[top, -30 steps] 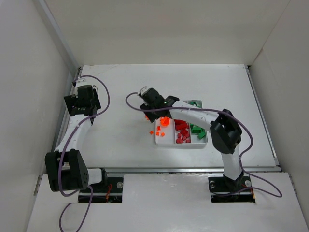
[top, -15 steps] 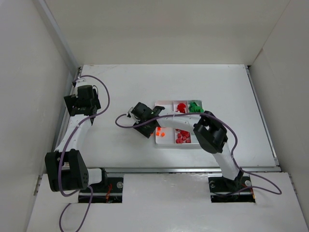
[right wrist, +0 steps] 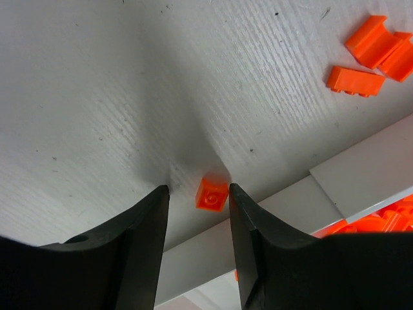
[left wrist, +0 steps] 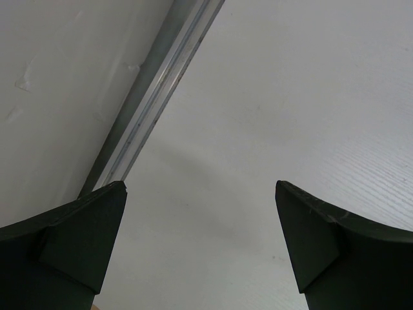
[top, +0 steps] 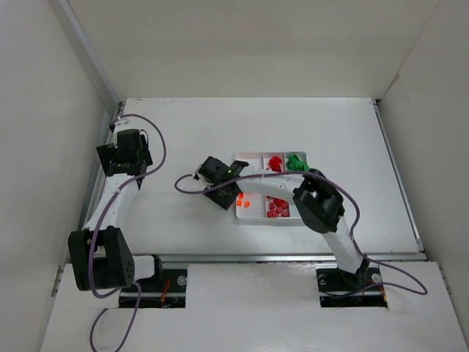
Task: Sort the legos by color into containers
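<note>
The white tray (top: 254, 218) lies mid-table, its containers holding orange legos (top: 244, 199), red legos (top: 277, 209) and green legos (top: 296, 162). My right gripper (top: 226, 196) is low over the table just left of the tray. In the right wrist view the right gripper (right wrist: 199, 188) is open and straddles one small orange lego (right wrist: 211, 194) lying on the table by the tray rim (right wrist: 271, 219). The brick touches one finger and a gap shows at the other. My left gripper (left wrist: 200, 187) is wide open over bare table at the far left, also seen as the left gripper (top: 139, 182) from above.
Three more loose orange bricks (right wrist: 364, 81) lie on the table beyond the right fingers. A metal rail (left wrist: 155, 90) runs along the table's left edge beside the wall. The right arm (top: 315, 202) lies across part of the tray.
The right arm swung from above the tray down to the table at the tray's left side, and its jaws narrowed round the orange lego. The left arm stayed still.
</note>
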Robot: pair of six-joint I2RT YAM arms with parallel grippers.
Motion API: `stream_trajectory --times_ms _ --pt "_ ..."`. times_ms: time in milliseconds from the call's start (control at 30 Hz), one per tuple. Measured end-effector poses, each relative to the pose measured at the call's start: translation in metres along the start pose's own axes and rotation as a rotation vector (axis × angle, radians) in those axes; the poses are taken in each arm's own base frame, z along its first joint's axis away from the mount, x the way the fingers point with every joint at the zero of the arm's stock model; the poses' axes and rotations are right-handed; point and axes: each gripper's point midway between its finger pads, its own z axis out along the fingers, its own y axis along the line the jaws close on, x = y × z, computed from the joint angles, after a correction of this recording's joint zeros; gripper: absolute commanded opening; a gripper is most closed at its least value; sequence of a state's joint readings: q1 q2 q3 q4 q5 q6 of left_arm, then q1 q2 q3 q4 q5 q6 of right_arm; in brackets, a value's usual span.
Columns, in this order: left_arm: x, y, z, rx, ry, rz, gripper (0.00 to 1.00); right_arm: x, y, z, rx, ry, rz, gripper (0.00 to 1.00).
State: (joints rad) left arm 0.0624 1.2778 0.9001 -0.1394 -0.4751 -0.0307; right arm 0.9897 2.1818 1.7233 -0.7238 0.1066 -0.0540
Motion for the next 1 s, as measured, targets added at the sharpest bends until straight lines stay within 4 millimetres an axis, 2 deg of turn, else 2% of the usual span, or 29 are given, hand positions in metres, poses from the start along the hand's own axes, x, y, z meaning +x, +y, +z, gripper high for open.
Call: stream_trajectory --times_ms 67,333,567,700,800,900,1000 --pt "0.000 0.001 0.000 -0.002 0.001 -0.001 1.00 0.001 0.001 0.000 -0.004 0.005 0.002 0.48" --pt "0.000 0.001 0.001 -0.003 0.001 -0.003 1.00 0.005 0.010 -0.001 -0.052 0.019 0.017 0.08" --pt "0.000 0.001 0.001 -0.003 0.001 -0.003 1.00 0.002 0.019 -0.003 -0.101 0.006 0.024 0.00" --pt "0.000 0.001 0.001 -0.003 0.001 -0.003 1.00 -0.014 0.019 -0.015 -0.136 -0.055 0.083 0.00" --pt "0.001 0.001 0.001 -0.002 0.004 -0.001 1.00 -0.037 -0.004 -0.036 -0.134 -0.161 0.192 0.00" --pt "0.001 0.001 0.001 0.000 0.005 0.000 1.00 -0.052 -0.057 -0.062 -0.061 -0.260 0.341 0.00" --pt "0.001 0.000 0.001 0.003 0.005 -0.001 1.00 -0.053 -0.108 -0.077 0.038 -0.312 0.462 0.04"
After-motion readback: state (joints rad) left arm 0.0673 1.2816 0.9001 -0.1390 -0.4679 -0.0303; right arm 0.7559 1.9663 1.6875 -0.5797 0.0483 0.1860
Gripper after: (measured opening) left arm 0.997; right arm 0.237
